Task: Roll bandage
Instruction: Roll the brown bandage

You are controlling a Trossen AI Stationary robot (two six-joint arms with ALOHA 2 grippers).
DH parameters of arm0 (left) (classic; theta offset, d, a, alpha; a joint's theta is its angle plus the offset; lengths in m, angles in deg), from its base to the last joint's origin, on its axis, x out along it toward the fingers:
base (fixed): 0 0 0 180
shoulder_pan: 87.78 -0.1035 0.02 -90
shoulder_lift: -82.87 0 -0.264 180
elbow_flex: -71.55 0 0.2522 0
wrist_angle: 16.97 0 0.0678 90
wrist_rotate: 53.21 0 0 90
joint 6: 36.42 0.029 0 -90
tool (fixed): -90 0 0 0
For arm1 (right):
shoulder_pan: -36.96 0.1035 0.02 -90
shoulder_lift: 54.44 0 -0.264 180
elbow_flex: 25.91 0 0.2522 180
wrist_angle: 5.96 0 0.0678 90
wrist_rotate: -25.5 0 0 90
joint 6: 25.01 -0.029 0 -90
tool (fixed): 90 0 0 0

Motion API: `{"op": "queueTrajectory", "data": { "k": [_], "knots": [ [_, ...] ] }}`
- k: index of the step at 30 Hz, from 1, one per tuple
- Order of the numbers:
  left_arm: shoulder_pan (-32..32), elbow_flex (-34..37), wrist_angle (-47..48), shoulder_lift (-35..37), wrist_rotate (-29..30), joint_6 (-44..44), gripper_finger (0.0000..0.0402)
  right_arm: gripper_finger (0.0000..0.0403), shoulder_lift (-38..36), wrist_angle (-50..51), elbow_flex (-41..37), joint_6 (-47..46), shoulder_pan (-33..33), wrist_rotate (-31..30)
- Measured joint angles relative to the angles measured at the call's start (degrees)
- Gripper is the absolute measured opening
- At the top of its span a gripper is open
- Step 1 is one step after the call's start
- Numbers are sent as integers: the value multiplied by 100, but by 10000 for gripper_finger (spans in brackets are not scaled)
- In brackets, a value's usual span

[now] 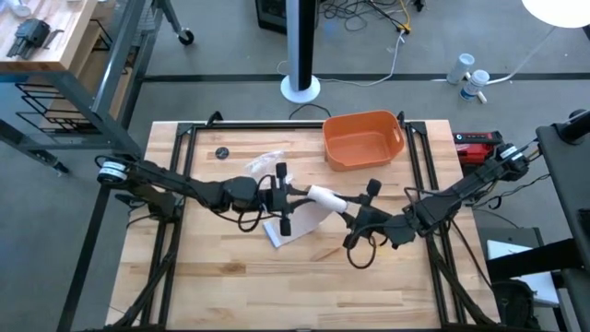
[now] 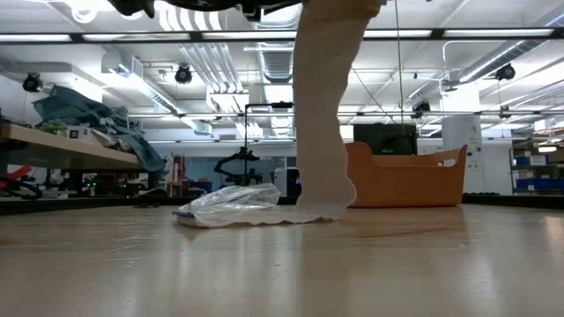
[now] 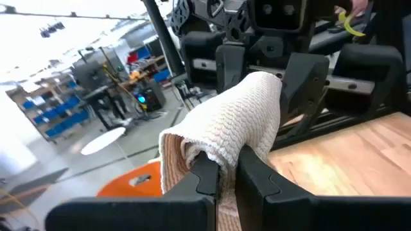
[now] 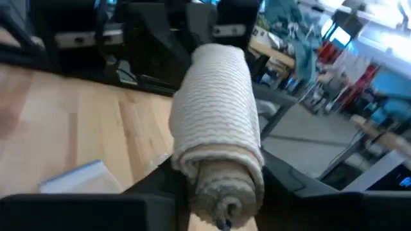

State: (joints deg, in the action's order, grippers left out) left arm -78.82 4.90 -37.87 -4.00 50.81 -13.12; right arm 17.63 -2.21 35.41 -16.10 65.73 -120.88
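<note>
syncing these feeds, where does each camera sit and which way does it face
High view: above the table, looking down; both arms hold the bandage beside the orange tub.
Low view: at tabletop height, looking across; bandage tail, plastic wrapper.
Left wrist view: behind the left hand, facing the right arm.
Right wrist view: behind the right hand, facing the left arm.
Shared: all four show the bandage.

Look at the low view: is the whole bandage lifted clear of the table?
No. The bandage hangs down from above, and its lower end rests on the table beside the clear plastic wrapper.
</note>
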Motion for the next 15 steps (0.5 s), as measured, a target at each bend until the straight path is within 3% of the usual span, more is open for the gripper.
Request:
{"op": "queueTrajectory", "data": {
  "k": [7,15],
  "knots": [
    [26,0,-83,2,207,94,12,195,-70,5,6,-280,-42,13],
    [-38,4,-171,2,1015,-302,11,243,-160,48,8,-696,-165,-33]
  ]
}}
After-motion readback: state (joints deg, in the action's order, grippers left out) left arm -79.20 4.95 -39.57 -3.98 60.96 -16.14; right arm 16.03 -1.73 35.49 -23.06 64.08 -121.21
